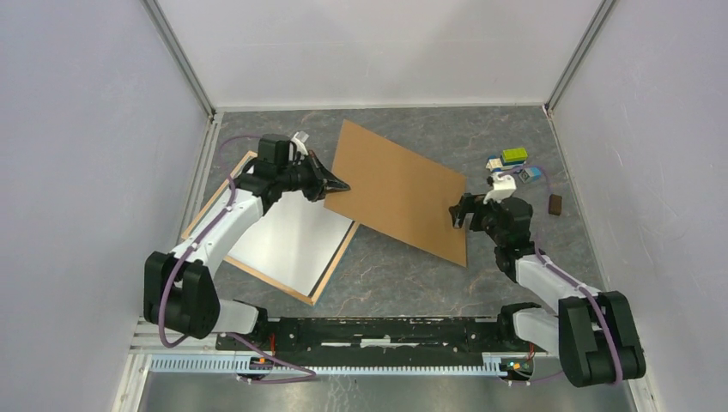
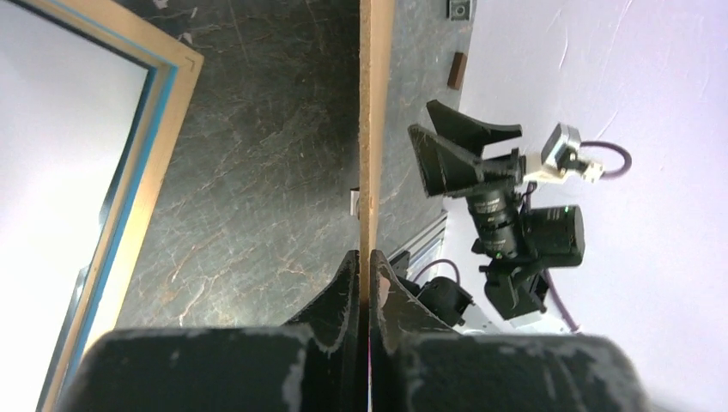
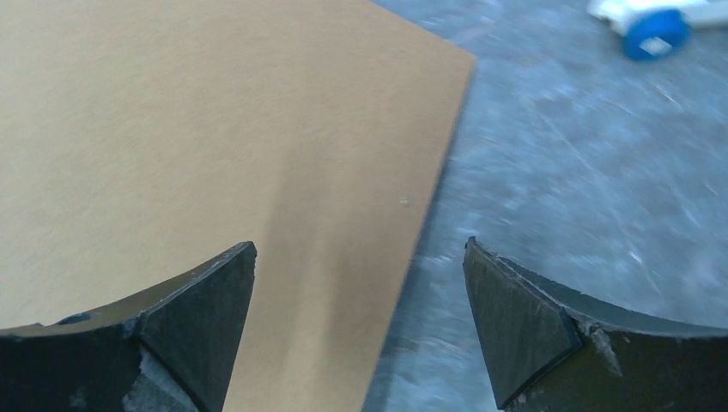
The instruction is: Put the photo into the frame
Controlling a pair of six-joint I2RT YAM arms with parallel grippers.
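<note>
The frame [image 1: 245, 267] lies flat at the left, its light wood rim up and a blue inner edge showing [image 2: 163, 129]. A plain white sheet [image 1: 288, 240] fills its opening, seemingly the photo with its print side hidden. My left gripper [image 1: 339, 184] is shut on the left edge of the brown hardboard backing sheet [image 1: 403, 193], seen edge-on between its jaws [image 2: 371, 257]. My right gripper [image 1: 458, 213] stands open over the sheet's right edge [image 3: 360, 247], one finger above the board [image 3: 215, 129] and the other above the table, holding nothing.
Small items sit at the back right: a green block [image 1: 514, 155], a blue-and-white piece [image 1: 498, 163] and a brown block [image 1: 555, 203]. The backing sheet overlaps the frame's right corner. White walls close in on the left, back and right.
</note>
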